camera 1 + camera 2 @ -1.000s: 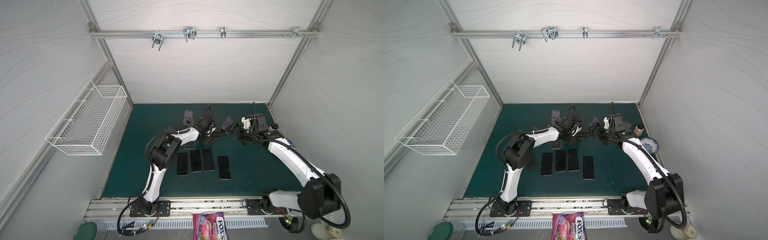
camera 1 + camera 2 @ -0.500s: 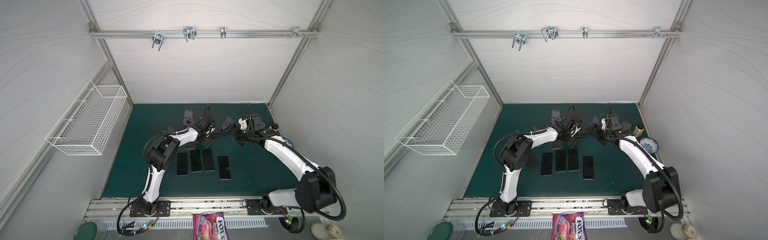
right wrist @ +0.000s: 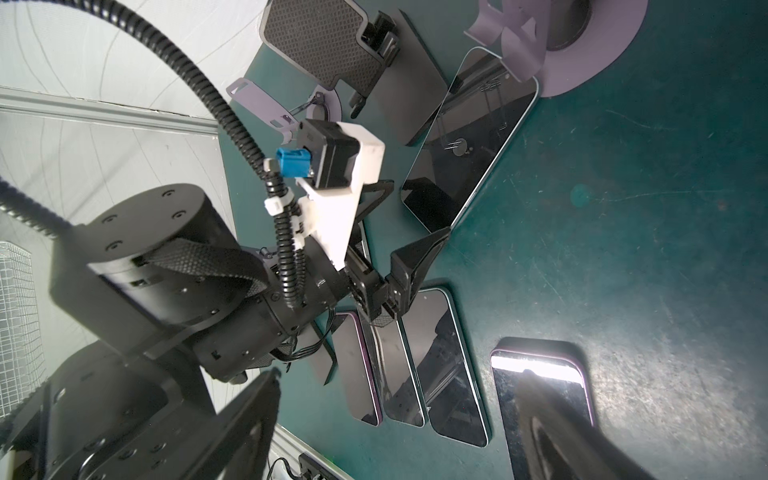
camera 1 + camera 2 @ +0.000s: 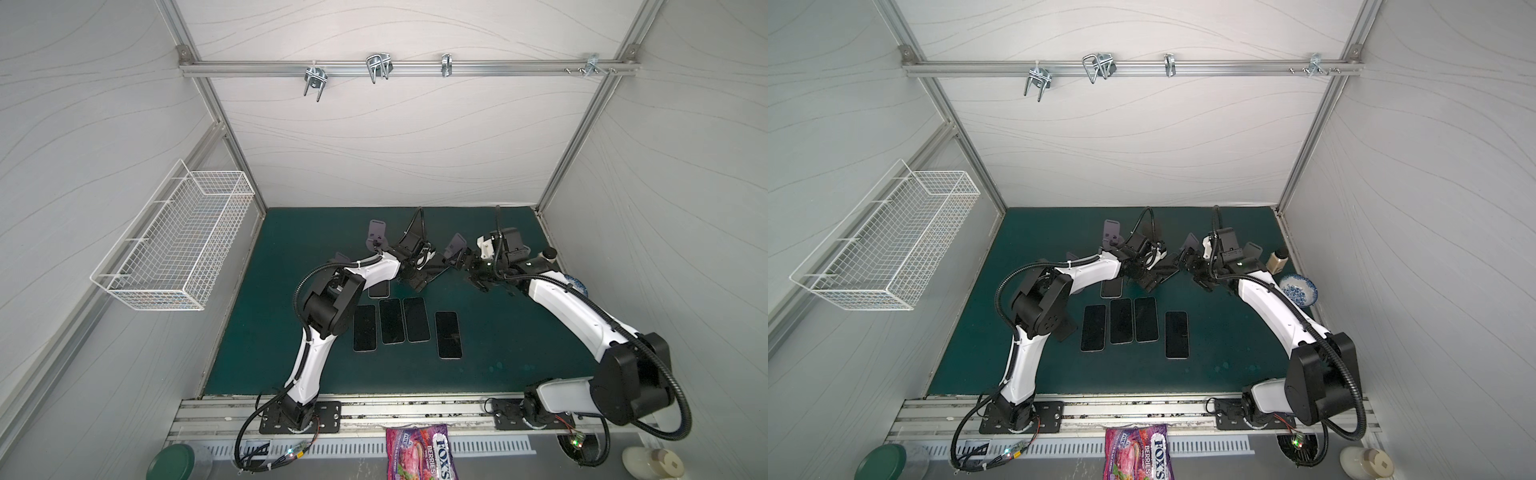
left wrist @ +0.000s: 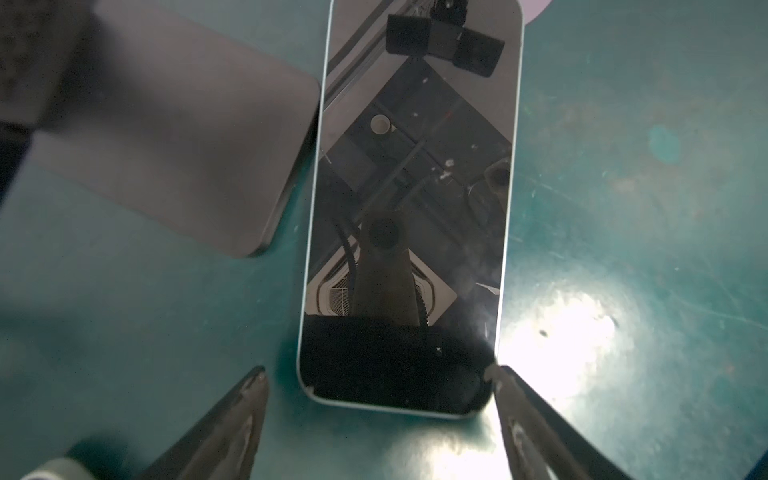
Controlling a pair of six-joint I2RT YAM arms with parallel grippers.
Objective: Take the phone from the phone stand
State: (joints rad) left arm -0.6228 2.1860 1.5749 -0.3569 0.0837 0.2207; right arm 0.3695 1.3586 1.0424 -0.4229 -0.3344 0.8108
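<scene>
A dark-screened phone (image 5: 411,187) lies face up on the green mat, also seen in the right wrist view (image 3: 469,141) and in a top view (image 4: 435,273). Its far end reaches the round base of a purple phone stand (image 3: 590,54), under the stand's bracket. My left gripper (image 5: 376,370) is open, its fingers (image 5: 249,399) either side of the phone's near end and one tip at its corner. In both top views the left gripper (image 4: 419,279) (image 4: 1150,279) is at mid-mat. My right gripper (image 3: 399,374) (image 4: 469,274) hovers open and empty just to the right.
Several other phones (image 4: 390,320) lie flat in a row in front, and one more (image 4: 379,289) behind them. A second purple stand (image 4: 377,235) and a black stand (image 3: 316,41) are at the back. A bowl (image 4: 1298,291) and bottle (image 4: 1277,259) sit at the right edge. A wire basket (image 4: 174,245) hangs on the left wall.
My left jaws have spread wider around the phone's near end. The right arm has shifted slightly to the left.
</scene>
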